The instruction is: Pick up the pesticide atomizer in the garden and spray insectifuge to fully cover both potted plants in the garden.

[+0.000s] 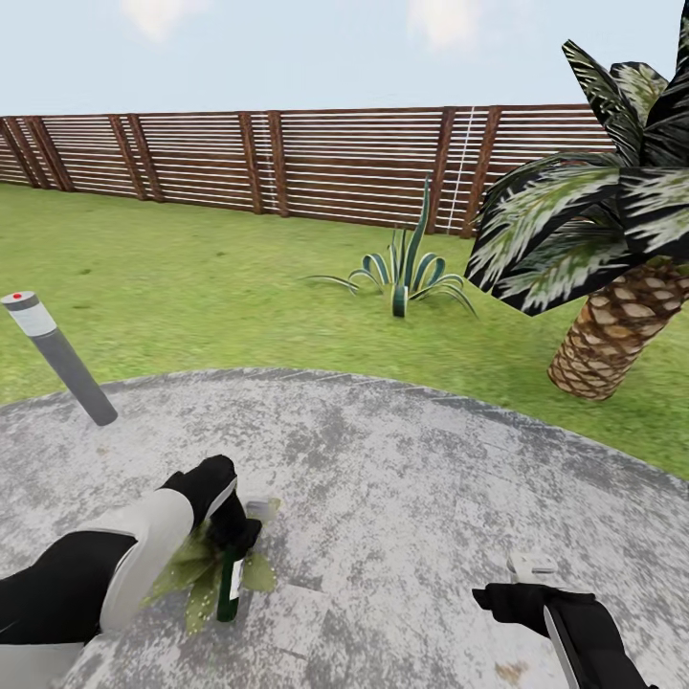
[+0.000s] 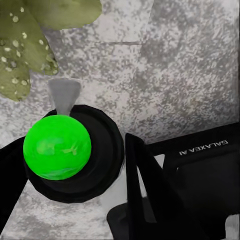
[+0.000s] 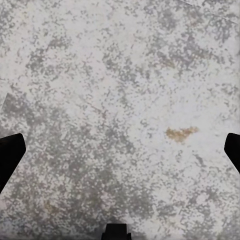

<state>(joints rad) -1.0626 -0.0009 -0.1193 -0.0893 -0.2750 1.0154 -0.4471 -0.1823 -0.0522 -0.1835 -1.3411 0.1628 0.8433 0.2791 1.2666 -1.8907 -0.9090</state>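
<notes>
- A tall grey bollard lamp with a red dot (image 1: 57, 356) leans at the paving's edge, well beyond the left gripper (image 1: 233, 529); a striped agave clump (image 1: 407, 273) and a scaly-trunked palm (image 1: 612, 325) stand on the lawn before the brown slatted fence (image 1: 287, 163).
- The left arm reaches low and forward — its gripper is clamped on the dark green-black pesticide atomizer with a white label (image 1: 231, 579), which hangs upright beneath it.
- Just beside and under that gripper spreads a green-leaved potted plant (image 1: 196, 574), its leaves speckled with droplets (image 2: 22, 45).
- The right gripper (image 1: 532, 566) hovers over the bare mottled-grey round patio (image 1: 402, 478), fingers spread wide (image 3: 10, 155) — open paving all round it.
</notes>
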